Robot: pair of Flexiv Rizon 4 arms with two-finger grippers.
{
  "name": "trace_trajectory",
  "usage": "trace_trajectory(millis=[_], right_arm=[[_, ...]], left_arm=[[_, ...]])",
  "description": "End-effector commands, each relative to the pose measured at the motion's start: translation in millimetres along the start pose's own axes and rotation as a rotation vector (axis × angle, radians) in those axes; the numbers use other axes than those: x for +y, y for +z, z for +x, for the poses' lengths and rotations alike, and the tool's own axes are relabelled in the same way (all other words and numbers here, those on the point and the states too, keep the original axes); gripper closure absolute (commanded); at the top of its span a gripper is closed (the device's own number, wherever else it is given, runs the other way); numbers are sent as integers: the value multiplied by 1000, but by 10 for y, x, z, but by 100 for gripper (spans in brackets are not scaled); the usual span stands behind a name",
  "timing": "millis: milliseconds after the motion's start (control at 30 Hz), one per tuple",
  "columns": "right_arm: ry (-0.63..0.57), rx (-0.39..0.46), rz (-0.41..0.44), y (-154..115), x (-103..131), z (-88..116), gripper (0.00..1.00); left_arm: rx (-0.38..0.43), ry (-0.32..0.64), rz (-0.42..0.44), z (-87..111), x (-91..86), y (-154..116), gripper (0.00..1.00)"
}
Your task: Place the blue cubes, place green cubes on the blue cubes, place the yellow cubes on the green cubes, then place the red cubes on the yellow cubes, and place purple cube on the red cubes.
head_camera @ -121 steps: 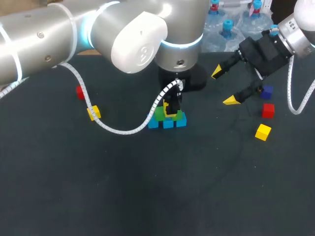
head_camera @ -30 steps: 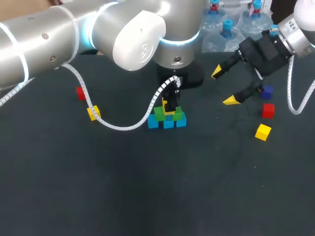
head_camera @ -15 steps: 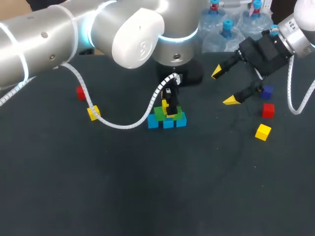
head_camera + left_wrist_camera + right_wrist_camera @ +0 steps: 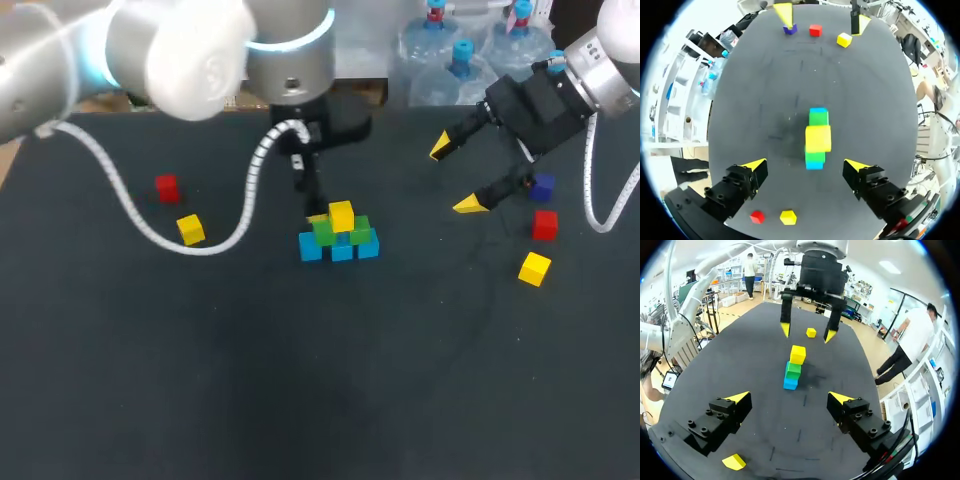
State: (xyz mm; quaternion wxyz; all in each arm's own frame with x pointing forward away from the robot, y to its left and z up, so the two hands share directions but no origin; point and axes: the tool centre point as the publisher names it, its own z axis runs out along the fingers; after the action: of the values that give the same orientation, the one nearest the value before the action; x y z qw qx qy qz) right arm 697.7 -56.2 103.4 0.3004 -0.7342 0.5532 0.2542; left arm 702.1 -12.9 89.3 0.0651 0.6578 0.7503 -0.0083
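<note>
carrying all the cubes, the dark counter (image 4: pixel 300 400) fills the head view. the left arm (image 4: pixel 150 50) comes in over its far side. the left tool (image 4: pixel 805 165) hangs above and just behind the stack, fingers spread wide and holding nothing. the right arm (image 4: pixel 610 50) holds the right tool (image 4: pixel 454 177) over the counter's right side, also spread and empty, near the purple cube (image 4: pixel 543 186). near the middle stands the stack: three blue cubes (image 4: pixel 311 247) in a row, two green cubes (image 4: pixel 322 232) on them, and the top yellow cube (image 4: pixel 341 214). a left red cube (image 4: pixel 167 187) and left yellow cube (image 4: pixel 191 229) lie well apart from it. a right red cube (image 4: pixel 544 224) and right yellow cube (image 4: pixel 535 268) lie near the purple one.
</note>
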Motion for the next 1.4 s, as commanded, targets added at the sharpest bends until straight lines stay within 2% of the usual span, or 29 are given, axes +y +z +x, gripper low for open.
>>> trace_trajectory(millis=[33,233,400,500,600,667,733,833,1400], right_arm=[[-1,-1,1,3,1,2,0],[-1,-1,1,3,1,2,0],[-1,-1,1,3,1,2,0],[-1,-1,1,3,1,2,0],[-1,-1,1,3,1,2,0],[-1,-1,1,3,1,2,0],[-1,-1,1,3,1,2,0],[-1,-1,1,3,1,2,0],[-1,-1,1,3,1,2,0]], left_arm=[[-209,-8,-12,519,-76,-80,0],[-268,-49,13,847,-12,-75,0],[-230,-95,40,1033,61,-71,0],[-160,-126,91,1110,107,-30,0],[-1,-127,130,1129,147,31,0],[46,-117,170,1132,171,75,0],[54,-135,199,1143,178,92,0],[17,-144,194,1130,166,91,0],[17,-144,194,1130,166,91,0]])
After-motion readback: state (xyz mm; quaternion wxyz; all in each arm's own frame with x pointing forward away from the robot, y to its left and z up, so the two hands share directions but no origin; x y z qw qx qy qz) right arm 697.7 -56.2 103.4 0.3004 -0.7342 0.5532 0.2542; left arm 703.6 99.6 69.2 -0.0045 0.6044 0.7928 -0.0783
